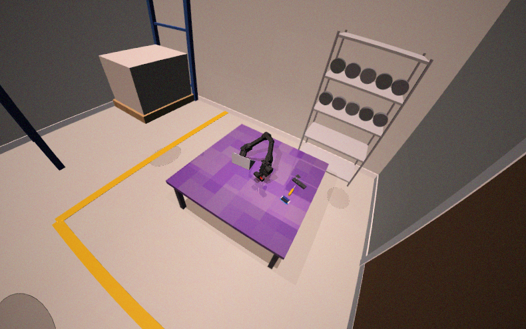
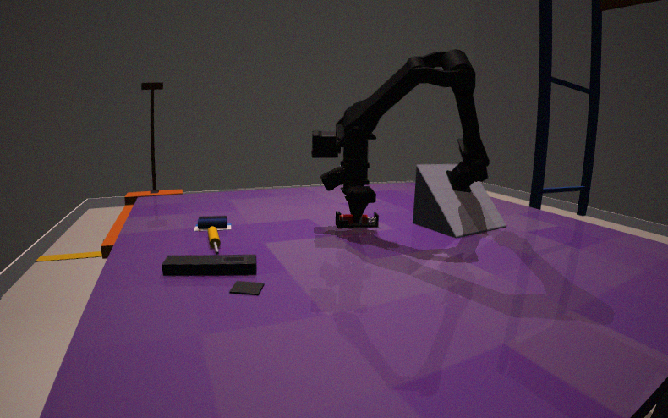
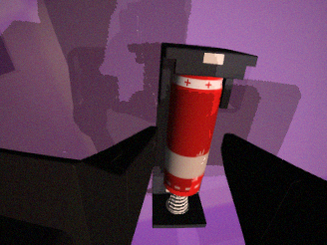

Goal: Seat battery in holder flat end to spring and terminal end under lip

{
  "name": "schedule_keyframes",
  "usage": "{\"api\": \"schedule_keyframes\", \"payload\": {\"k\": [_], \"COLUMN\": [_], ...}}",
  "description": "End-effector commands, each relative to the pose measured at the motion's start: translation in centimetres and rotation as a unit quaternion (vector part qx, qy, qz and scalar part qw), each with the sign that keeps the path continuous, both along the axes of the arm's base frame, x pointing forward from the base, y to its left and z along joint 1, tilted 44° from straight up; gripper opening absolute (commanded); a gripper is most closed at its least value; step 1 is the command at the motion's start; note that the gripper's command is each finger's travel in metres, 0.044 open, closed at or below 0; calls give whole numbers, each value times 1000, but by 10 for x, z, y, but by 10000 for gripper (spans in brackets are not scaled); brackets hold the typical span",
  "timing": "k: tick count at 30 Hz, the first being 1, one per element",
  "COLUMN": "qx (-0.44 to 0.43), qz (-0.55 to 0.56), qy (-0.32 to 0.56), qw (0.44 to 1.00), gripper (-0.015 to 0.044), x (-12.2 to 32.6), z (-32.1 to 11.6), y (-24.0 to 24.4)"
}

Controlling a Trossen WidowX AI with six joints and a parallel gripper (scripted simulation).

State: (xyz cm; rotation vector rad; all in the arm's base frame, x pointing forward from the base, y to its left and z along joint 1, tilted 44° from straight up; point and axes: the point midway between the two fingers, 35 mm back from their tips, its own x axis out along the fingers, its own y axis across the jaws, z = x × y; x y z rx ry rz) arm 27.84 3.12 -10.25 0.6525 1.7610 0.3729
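Going off the exterior view: black bar (image 1: 299, 183) (image 2: 209, 266) and yellow screwdriver (image 1: 291, 190) (image 2: 214, 236) parked well apart from the holder (image 2: 369, 225) (image 3: 224, 72), probably just to stay out of the way. Next, red battery (image 1: 261, 178) (image 2: 347, 217) (image 3: 191, 124) lying lengthwise in it, flat end at the spring (image 3: 177, 204), plus end apparently tucked under the lip (image 3: 186, 64), likely so spring push keeps it put. Gripper (image 1: 260, 179) (image 2: 358, 221) (image 3: 190, 137) astride it, fingers partly spread, pinching nothing. Looks basically seated, so lift straight up, no nudging. Grey wedge (image 1: 242, 160) (image 2: 456, 200) over right, no obvious role.
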Motion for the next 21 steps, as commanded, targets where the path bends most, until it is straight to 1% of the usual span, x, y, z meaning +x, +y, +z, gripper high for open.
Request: {"api": "schedule_keyframes", "payload": {"k": [1, 5, 7, 13, 15, 21], "qx": [-2, -2, -1, -4, -4, -4], "qz": [3, 3, -1, 3, 3, 3], "qy": [-6, -6, -1, -6, -6, -6], "qw": [1000, 1000, 1000, 1000, 1000, 1000], "gripper": [176, 176, 229, 386, 439, 440], "x": [3, 3, 2, 10, 10, 9], "z": [6, 7, 10, 54, 59, 58], "y": [-6, -7, -10, -52, -57, -58]}}
